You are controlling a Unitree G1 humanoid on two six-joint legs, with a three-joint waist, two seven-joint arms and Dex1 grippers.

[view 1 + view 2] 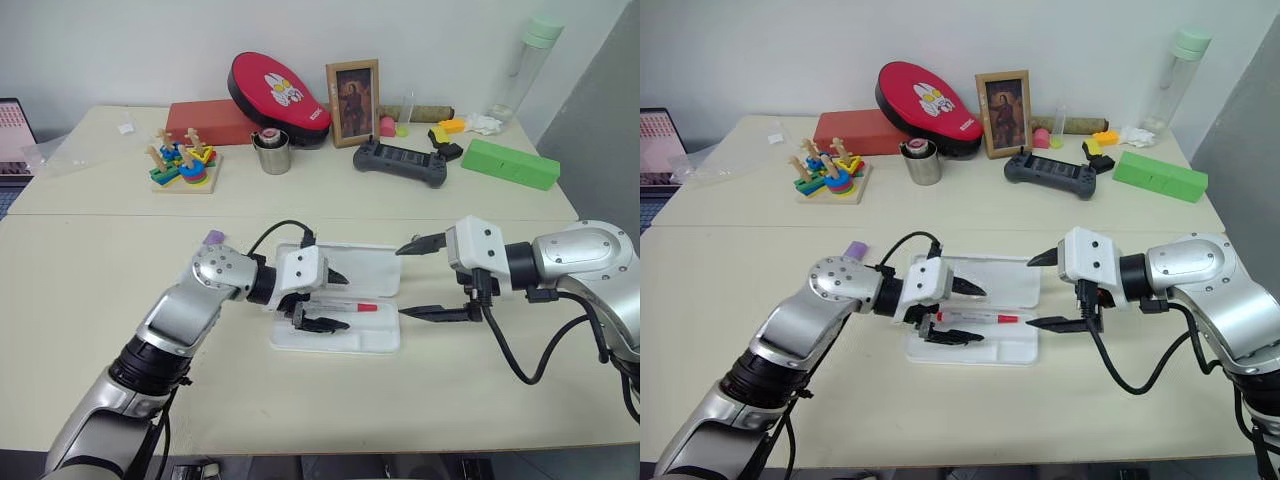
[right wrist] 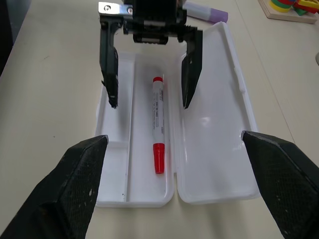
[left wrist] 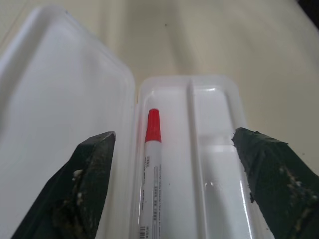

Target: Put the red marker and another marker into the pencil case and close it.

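The white pencil case (image 1: 365, 265) lies open in the middle of the near table, lid flat on the far side. In its tray lies the red marker (image 1: 345, 308), red cap toward my right arm, touched by nothing. My left gripper (image 1: 338, 299) hovers over the marker's left part, open, one finger on each side of it. From the right wrist view this gripper (image 2: 149, 105) straddles the marker (image 2: 158, 119). My right gripper (image 1: 401, 281) stands open and empty at the case's right end. The lilac-capped marker (image 1: 213, 238) rests on the table behind my left arm.
On the far table stand a green box (image 1: 509, 163), a black game controller (image 1: 400, 160), a metal cup (image 1: 270, 153), a wooden stacking toy (image 1: 183, 165), a picture frame (image 1: 353, 102) and a clear bottle (image 1: 525, 60). A seam runs between the two tables.
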